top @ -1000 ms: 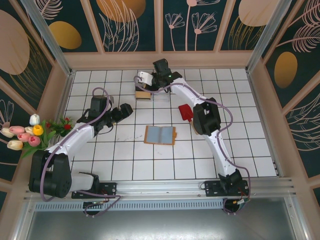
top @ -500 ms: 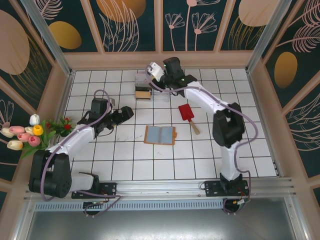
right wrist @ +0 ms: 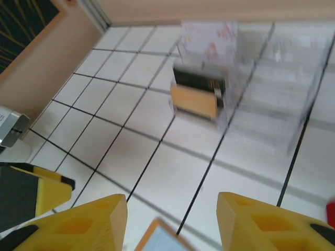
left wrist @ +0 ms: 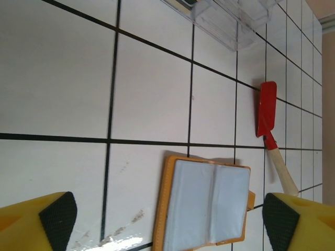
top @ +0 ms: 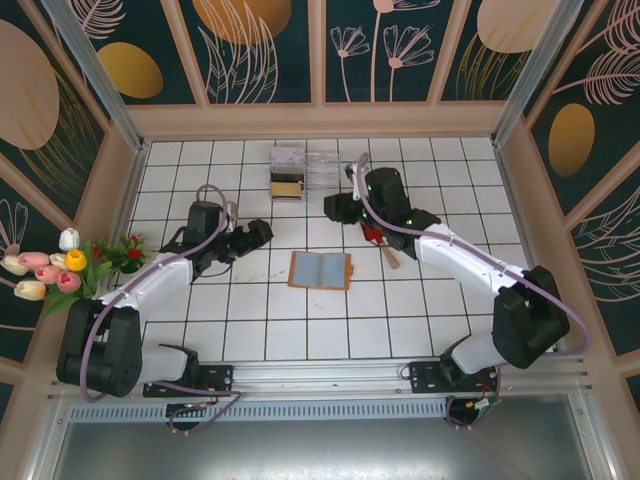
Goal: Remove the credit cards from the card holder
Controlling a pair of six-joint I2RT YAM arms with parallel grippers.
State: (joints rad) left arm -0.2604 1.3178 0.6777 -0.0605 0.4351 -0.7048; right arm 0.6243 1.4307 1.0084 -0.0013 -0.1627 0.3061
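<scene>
Card holder count: one card holder (top: 320, 270), lying open and flat, inner side up, two grey-blue panels side by side.
Where it is: mid-table on the white tiles, nearer the arm bases than both grippers and roughly between them.
Long axis: runs left to right in the top view, very slightly skewed; the fold runs from the far wall toward the near edge, and a small tan tab pokes out on the right edge.
Credit cards: no count possible, because I cannot tell cards from sleeves on those pale panels.
Left gripper (top: 262, 232): one, fingers spread wide, grasping nothing, just left of the holder.
Right gripper (top: 332, 208): one, fingers parted and empty, above the tiles beyond the holder.
Spatula (top: 376, 237): one, red blade toward the far wall, wooden handle pointing near-right, partly under the right arm.
Clear box (top: 310, 172): one, toward the far wall, with a white piece and a tan piece standing in it.
Tulips (top: 50, 268): one bunch, in front of the left wall.
</scene>
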